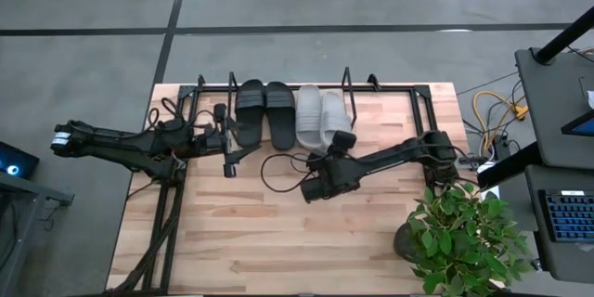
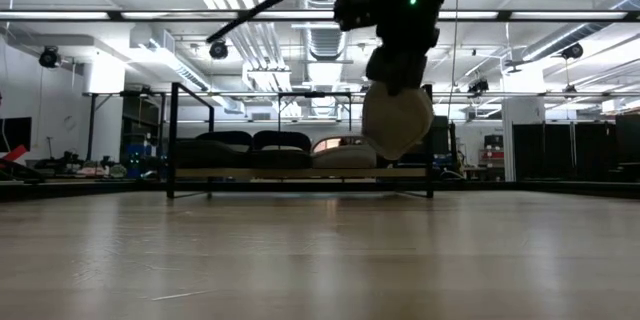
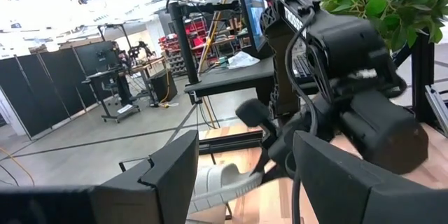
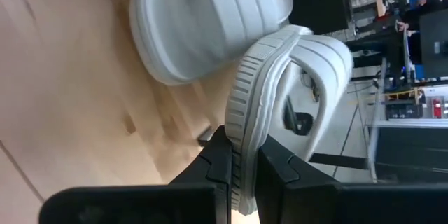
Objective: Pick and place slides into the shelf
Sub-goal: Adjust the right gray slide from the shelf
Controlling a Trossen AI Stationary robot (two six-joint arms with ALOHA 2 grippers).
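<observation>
The black wire shelf (image 1: 390, 90) stands along the table's far edge. On its board lie two black slides (image 1: 263, 111) and one light grey slide (image 1: 308, 116), side by side. My right gripper (image 1: 336, 148) is shut on the second grey slide (image 1: 337, 122), just right of the resting grey one and in front of the shelf (image 2: 300, 172). In the low view this slide (image 2: 397, 120) hangs below the gripper. My left gripper (image 1: 228, 153) is open, near the shelf's left part, touching nothing; its wrist view shows the fingers wide apart (image 3: 241, 182). My right gripper pinches the grey slide's sole between its two fingers at the ribbed rim (image 4: 241, 155), at the end away from the strap (image 4: 329, 63). The slide is held sole down, heel end raised, lifted clear of the table, its strap end pointing toward the shelf.
A potted plant (image 1: 464, 237) stands at the table's near right corner. Cables (image 1: 278, 172) loop on the table between the two arms. The wooden tabletop (image 1: 251, 241) stretches toward the near edge. The resting grey slide (image 4: 210, 21) lies close beside the held one.
</observation>
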